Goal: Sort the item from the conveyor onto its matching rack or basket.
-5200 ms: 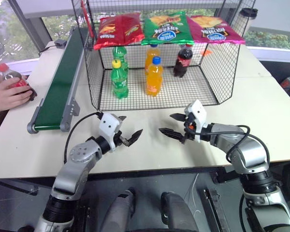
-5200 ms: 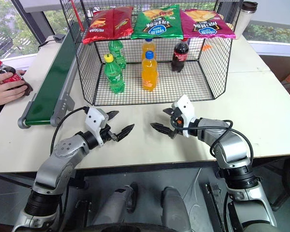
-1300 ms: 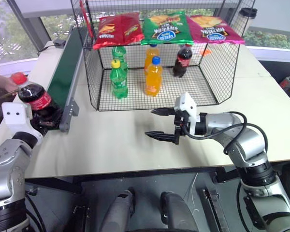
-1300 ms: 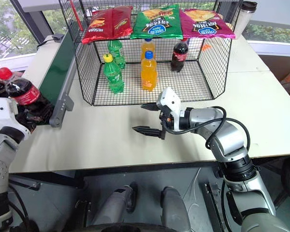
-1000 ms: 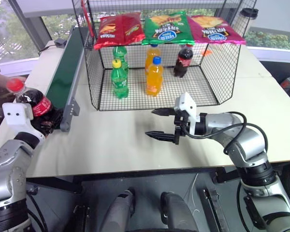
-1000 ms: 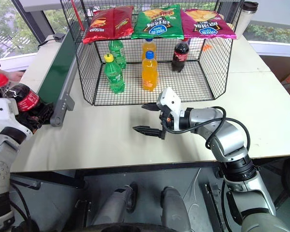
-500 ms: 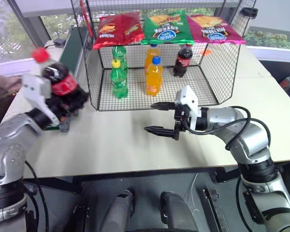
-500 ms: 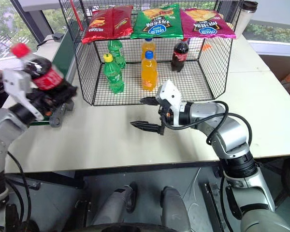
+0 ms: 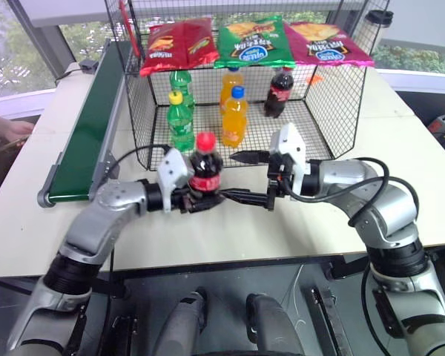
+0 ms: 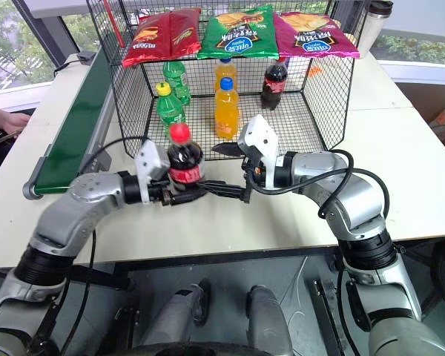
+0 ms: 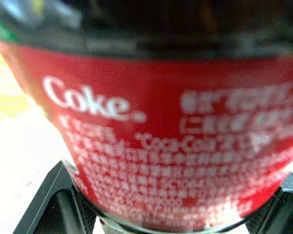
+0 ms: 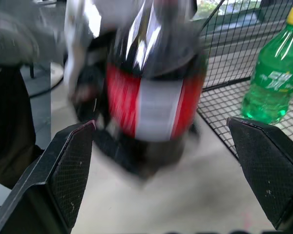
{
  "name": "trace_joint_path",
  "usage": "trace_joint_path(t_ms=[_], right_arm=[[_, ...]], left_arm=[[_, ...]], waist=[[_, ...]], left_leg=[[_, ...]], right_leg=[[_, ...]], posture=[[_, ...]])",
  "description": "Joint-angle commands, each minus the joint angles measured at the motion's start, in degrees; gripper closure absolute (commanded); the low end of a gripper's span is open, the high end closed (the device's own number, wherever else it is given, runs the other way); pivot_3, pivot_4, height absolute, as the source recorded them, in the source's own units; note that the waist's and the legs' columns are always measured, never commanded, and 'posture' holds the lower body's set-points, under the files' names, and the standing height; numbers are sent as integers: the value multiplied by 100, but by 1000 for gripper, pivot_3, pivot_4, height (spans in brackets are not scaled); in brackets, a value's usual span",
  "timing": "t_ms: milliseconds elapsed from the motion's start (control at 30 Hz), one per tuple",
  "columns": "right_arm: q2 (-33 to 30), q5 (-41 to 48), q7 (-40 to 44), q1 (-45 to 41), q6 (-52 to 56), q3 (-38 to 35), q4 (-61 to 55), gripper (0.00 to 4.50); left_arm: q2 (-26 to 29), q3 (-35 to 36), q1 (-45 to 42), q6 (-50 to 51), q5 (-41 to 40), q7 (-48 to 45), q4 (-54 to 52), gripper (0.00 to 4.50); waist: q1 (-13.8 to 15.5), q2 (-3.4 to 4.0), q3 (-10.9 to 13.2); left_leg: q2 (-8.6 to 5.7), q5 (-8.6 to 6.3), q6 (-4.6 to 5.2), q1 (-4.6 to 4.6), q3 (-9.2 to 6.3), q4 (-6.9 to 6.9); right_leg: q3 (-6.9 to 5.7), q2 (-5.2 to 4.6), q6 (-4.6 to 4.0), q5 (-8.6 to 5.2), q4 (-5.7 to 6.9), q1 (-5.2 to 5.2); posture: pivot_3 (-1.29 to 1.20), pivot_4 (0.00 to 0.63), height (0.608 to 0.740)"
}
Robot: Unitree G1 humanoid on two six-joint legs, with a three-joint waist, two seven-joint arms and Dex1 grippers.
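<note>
The item, a small cola bottle (image 9: 206,169) with a red cap and red label, stands upright above the table in front of the black wire basket (image 9: 341,104). My left gripper (image 9: 202,199) is shut on its lower body. In the left wrist view the red label (image 11: 161,141) sits between my black fingers (image 11: 53,204). My right gripper (image 9: 237,176) is open and points at the bottle from the right, fingertips just beside it. In the right wrist view the bottle (image 12: 154,92) shows between the wide-apart fingers (image 12: 73,170). The green conveyor (image 9: 89,133) runs along the left.
Inside the basket stand green bottles (image 9: 182,122), orange bottles (image 9: 235,115) and a cola bottle (image 9: 275,93). Three chip bags (image 9: 254,41) lie on its top. A person's hand (image 9: 15,132) rests at the far left. A dark cup (image 9: 378,22) stands back right.
My left gripper has swung the cola bottle from beside the conveyor rightward to the table's middle, up to the right gripper's fingertips. The right gripper rose slightly.
</note>
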Motion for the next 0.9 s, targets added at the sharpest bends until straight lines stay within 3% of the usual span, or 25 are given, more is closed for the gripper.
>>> trace_joint_path(t_ms=[33, 600, 633, 733, 833, 900], right_arm=[[-60, 93, -3, -153, -37, -192, -205, 0], [-24, 232, 9, -260, -44, -208, -225, 0], [-16, 253, 13, -272, -37, -219, -226, 533], [-7, 314, 33, -292, -17, -227, -233, 1583], [-10, 367, 27, -302, -1, -224, -248, 3105], [-11, 401, 21, -313, 16, -228, -260, 3330]], left_arm=[[-89, -109, -192, -545, 301, -219, 44, 1525], [-661, -287, -285, -1020, 857, -439, 392, 1525], [-671, -284, -284, -1028, 864, -441, 391, 1525], [-736, -255, -305, -1035, 878, -412, 386, 1525], [-787, -232, -331, -1043, 897, -388, 401, 1525], [-799, -229, -335, -1050, 909, -382, 410, 1525]], waist=[[1, 0, 0], [1, 1, 0], [2, 0, 0], [2, 1, 0], [2, 0, 0], [2, 1, 0]], left_leg=[[0, 0, 0, 0, 0, 0], [-1, 7, 12, 0, -2, 5], [-1, 7, 12, 0, -2, 6], [-1, 8, 12, 0, -2, 6], [-1, 8, 13, 0, -2, 7], [-1, 8, 13, 0, -2, 8]], right_leg=[[0, 0, 0, 0, 0, 0], [-2, 1, 3, 1, 4, 2], [-2, 2, 3, 1, 4, 2], [-3, 2, 3, 2, 4, 2], [-3, 2, 5, 2, 4, 2], [-3, 2, 5, 3, 5, 3]], posture=[[0, 150, 738], [0, 150, 738], [0, 150, 738], [0, 150, 738], [0, 150, 738], [0, 150, 738]])
